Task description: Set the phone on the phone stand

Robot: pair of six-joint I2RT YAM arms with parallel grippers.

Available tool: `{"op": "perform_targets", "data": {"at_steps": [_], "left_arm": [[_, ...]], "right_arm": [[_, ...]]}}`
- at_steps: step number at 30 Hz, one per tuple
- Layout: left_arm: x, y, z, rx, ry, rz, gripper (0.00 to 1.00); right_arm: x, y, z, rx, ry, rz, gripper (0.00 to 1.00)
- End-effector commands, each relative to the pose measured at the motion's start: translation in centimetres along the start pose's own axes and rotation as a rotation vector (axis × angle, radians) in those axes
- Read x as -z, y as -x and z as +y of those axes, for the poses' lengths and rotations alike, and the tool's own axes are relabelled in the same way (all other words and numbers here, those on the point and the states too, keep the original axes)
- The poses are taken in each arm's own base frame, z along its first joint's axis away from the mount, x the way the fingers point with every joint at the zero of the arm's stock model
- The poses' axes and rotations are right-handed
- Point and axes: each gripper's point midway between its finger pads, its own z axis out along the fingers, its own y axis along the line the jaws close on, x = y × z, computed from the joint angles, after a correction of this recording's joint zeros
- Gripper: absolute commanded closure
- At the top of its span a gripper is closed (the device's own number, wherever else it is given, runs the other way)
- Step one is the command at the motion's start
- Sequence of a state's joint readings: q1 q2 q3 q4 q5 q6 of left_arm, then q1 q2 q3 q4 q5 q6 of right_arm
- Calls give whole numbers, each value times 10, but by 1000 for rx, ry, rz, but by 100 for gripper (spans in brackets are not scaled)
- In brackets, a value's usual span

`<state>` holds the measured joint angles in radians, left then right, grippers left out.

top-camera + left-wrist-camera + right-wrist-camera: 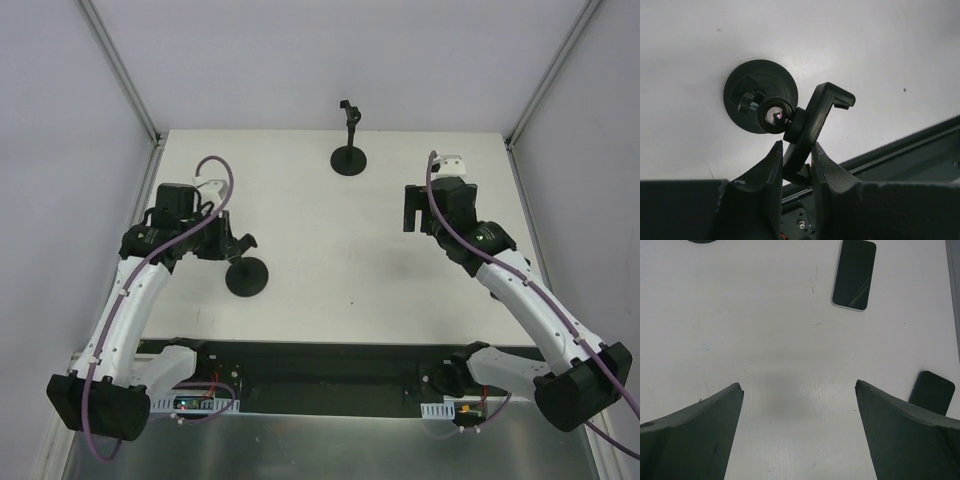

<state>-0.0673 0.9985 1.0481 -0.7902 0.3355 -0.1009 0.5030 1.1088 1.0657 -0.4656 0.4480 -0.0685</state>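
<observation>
The phone (pixel 854 274), a flat black slab with a thin light rim, lies on the white table ahead and to the right of my right gripper (pixel 797 385), which is open, empty and hovering over bare table. In the top view the right gripper (pixel 410 208) is at the right of the table, and the phone is hidden there. My left gripper (pixel 796 145) is shut on the clamp arm of a black phone stand (pixel 812 117), whose round base (pixel 760 95) rests on the table. In the top view the left gripper (pixel 235 247) is just above that base (pixel 246 277).
A second black phone stand (pixel 348 155) stands upright at the back centre. Another dark flat slab (pixel 932 392) lies partly behind my right finger. The table's dark front rail (pixel 920 140) runs close by the left gripper. Grey walls enclose the table.
</observation>
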Motion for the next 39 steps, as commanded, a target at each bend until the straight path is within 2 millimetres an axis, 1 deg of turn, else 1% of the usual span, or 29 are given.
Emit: {"op": "perform_targets", "data": {"at_steps": [1,5,6,10,12,13,14,15,16,17,18,19,20,21,22,23,24,25,26,27,28,29,30,31,32,34,35,37,39], "left_arm": [[0,11,-52,-208,-169,-22,100],[-13,1,-69,-260,-191,26,100],[-15,-2,-77,-284,-209,38,100],[-21,-6,-89,-316,-222,61,100],[-20,-4,-93,-323,-232,58,100],[-19,-4,-95,-319,-238,57,95],[-18,-1,-96,-319,-238,46,82],[-17,0,-95,-316,-233,38,74],[-16,2,-95,-311,-224,29,63],[-13,3,-95,-311,-223,19,49],[-12,4,-95,-311,-223,11,43],[-11,5,-95,-306,-221,5,39],[-7,6,-96,-304,-225,-9,27],[-6,7,-97,-299,-224,-17,12],[-3,9,-96,-295,-220,-27,1],[1,12,-96,-292,-211,-51,1],[3,14,-95,-284,-203,-64,1],[5,18,-93,-282,-186,-83,1],[9,22,-94,-282,-184,-105,1],[12,26,-95,-280,-183,-124,1],[14,32,-96,-279,-181,-150,1],[19,37,-99,-284,-189,-178,1],[22,42,-101,-292,-196,-203,1],[24,47,-103,-300,-201,-227,1],[26,57,-107,-308,-206,-269,1],[28,69,-109,-324,-204,-313,1],[29,80,-113,-332,-205,-352,1],[28,91,-115,-356,-203,-385,1],[27,105,-120,-385,-207,-433,1]], "right_arm": [[-6,4,-15,-63,-95,10,3],[-24,-10,-30,-124,-148,75,3],[-29,-15,-36,-141,-158,100,4],[-47,-30,-53,-121,-210,174,3],[-62,-41,-58,-94,-201,240,4],[-68,-38,-57,-96,-176,253,3],[-81,-47,-61,-99,-167,305,3],[-86,-51,-57,-91,-130,342,3],[-92,-52,-58,-91,-126,363,3],[-105,-49,-64,-91,-139,386,3],[-107,-53,-72,-80,-176,423,3],[-112,-49,-76,-83,-193,432,3],[-125,-44,-84,-104,-216,444,3],[-128,-43,-85,-119,-202,473,3],[-133,-41,-87,-156,-204,491,3],[-147,-51,-94,-183,-213,544,3],[-150,-29,-93,-220,-191,527,2],[-156,-25,-96,-241,-192,541,1],[-171,-30,-100,-265,-199,581,1],[-170,-6,-104,-270,-203,563,1],[-174,1,-106,-295,-219,560,1],[-184,-4,-110,-295,-236,585,1],[-185,0,-113,-290,-251,585,1],[-189,18,-114,-293,-248,540,1],[-194,18,-115,-285,-250,539,3],[-200,22,-115,-284,-240,519,3],[-204,18,-112,-285,-230,523,3],[-212,19,-112,-292,-228,499,3],[-220,14,-112,-290,-228,503,3]]}}
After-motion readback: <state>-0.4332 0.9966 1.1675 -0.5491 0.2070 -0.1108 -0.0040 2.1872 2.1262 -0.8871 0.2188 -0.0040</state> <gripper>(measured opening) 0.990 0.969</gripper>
